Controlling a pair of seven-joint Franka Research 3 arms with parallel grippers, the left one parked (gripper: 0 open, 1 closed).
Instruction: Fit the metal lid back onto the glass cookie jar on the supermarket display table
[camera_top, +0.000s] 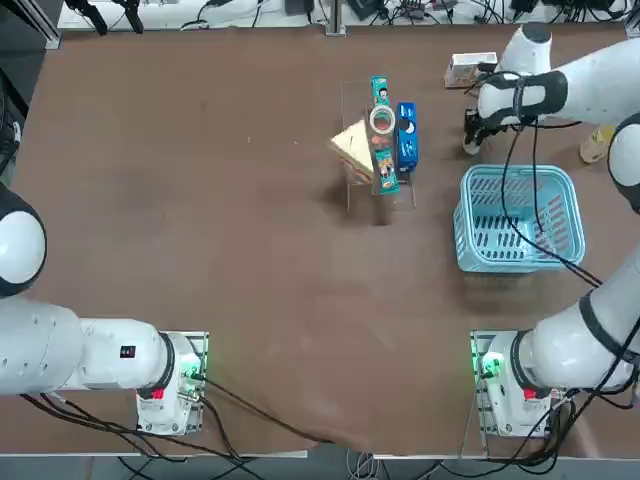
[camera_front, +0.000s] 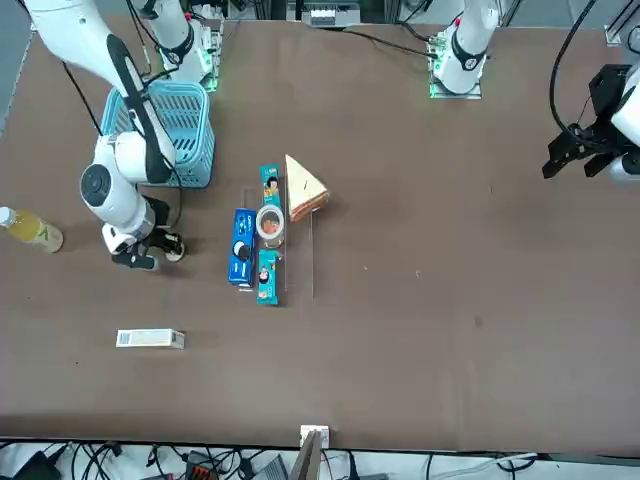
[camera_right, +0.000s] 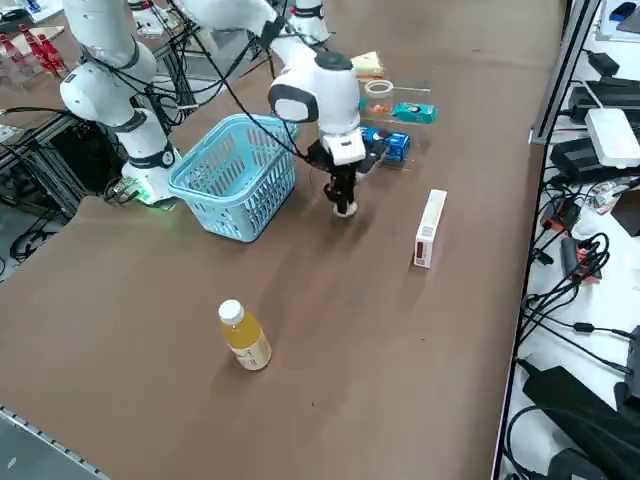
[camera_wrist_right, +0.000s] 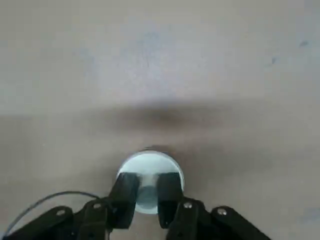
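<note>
Looking down from the wrist, only that view showed the lid (camera_wrist_right: 150, 182) plainly: a small pale round disc held off the table (camera_wrist_right: 160, 65), with the right gripper (camera_wrist_right: 148, 192) right over it. Its two black fingers (camera_wrist_right: 124, 192) were close together, with just a thin gap, and they had hold of the middle of the lid. In the top view the gripper (camera_top: 472, 140) hid the lid almost fully, and in the front view only a pale bit showed by the gripper (camera_front: 150, 252). The side view showed the gripper (camera_right: 343, 200) pointing straight down with its tips above the table, just beside the blue basket (camera_right: 238, 175). The jar (camera_top: 382, 120) sat well apart from the gripper, with its round rim open, among a teal box (camera_top: 384, 135), a blue box (camera_top: 406, 137) and a wedge sandwich (camera_top: 352, 147). The front view showed the jar (camera_front: 270, 224) between those boxes. A white box (camera_front: 150, 339) lay toward the far edge, and a yellow bottle (camera_right: 245, 338) stood alone near the right edge. Between the gripper and the jar was the blue box, and the left half of the table had wide open room.
</note>
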